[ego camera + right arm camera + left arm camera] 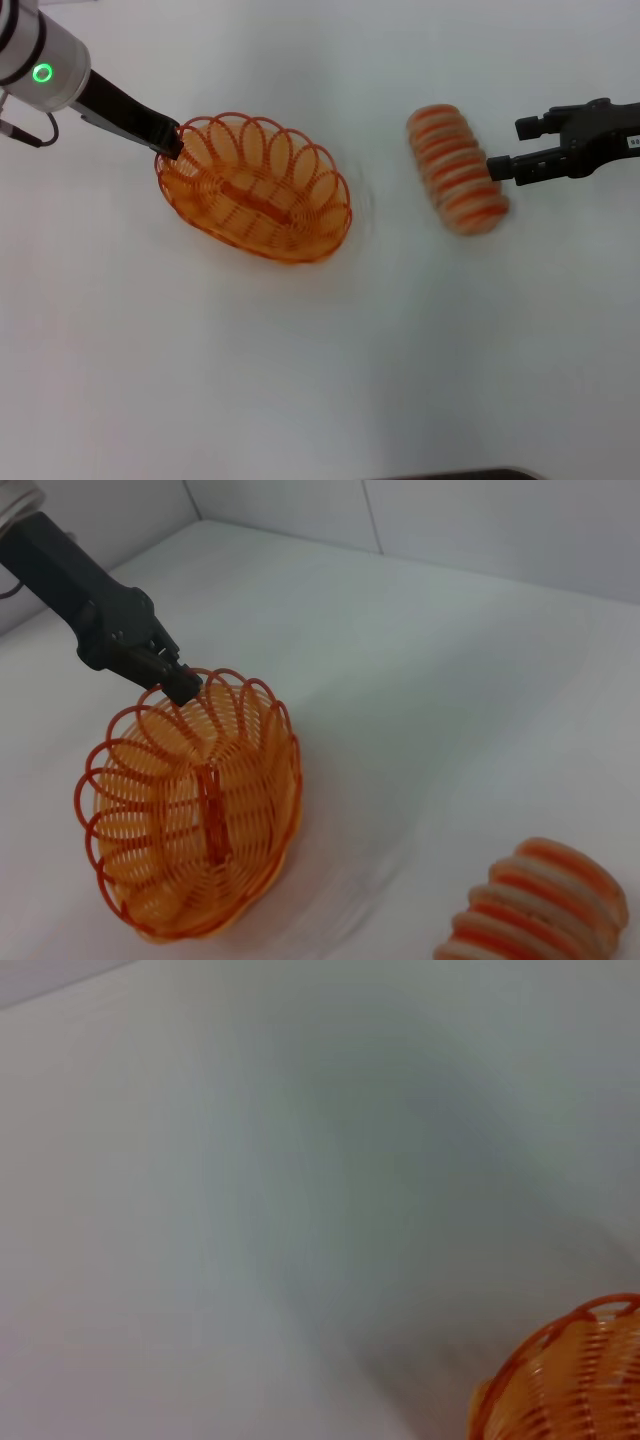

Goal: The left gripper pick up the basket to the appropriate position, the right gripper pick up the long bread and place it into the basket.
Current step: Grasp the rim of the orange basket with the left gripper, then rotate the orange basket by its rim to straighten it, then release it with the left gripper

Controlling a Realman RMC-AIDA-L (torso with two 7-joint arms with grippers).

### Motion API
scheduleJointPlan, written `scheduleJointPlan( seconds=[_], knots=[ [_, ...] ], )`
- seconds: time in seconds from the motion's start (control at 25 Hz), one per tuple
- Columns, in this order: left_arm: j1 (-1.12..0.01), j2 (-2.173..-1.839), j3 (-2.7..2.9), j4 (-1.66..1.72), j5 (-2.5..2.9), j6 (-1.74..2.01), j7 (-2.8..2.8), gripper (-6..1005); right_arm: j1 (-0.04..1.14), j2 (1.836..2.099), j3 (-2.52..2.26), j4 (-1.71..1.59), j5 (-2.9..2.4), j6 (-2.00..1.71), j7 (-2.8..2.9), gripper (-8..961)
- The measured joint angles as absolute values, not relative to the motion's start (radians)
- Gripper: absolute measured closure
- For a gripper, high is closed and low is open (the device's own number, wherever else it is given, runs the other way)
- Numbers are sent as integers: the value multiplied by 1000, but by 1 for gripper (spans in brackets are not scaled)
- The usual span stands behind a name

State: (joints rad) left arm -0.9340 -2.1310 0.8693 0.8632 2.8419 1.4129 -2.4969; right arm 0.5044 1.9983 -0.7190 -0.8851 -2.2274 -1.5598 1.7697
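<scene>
From the head view I have the left tool in the upper left of the frame, its black fingers closed on the looped rim at the near-left end of the basket — the arm with the green ring light runs off toward the top-left corner. The basket sits left of centre on the white worktop, its long axis slanting down to the right, and it holds nothing. The right wrist view confirms the grip: the left tool pinches the scalloped rim at the far end of the basket, which looks tipped a little toward that camera. In the left wrist view I only see a curved slice of the basket in the lower-right corner. The long bread lies on the worktop in the upper right of the head view, well apart from the basket, slanted the same way. The right tool reaches in from the right edge with its fingers spread wide — the lower finger hovers above the bread's right side, the upper one is clear of it. The bread shows in the lower-right corner of the right wrist view.
</scene>
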Motion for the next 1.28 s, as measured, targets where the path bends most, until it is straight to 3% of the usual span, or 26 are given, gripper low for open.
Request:
scheduleJointPlan(
  seconds=[0.68,1.28],
  knots=[
    [-923,-2117,765,902,2749,1551,-2610,940,526,1999,-714,-885,-2223,-1548,1807,25],
    [-781,-2146,738,922,2638,1500,-2637,944,541,2002,-698,-884,-2222,-1542,1818,25]
  ],
)
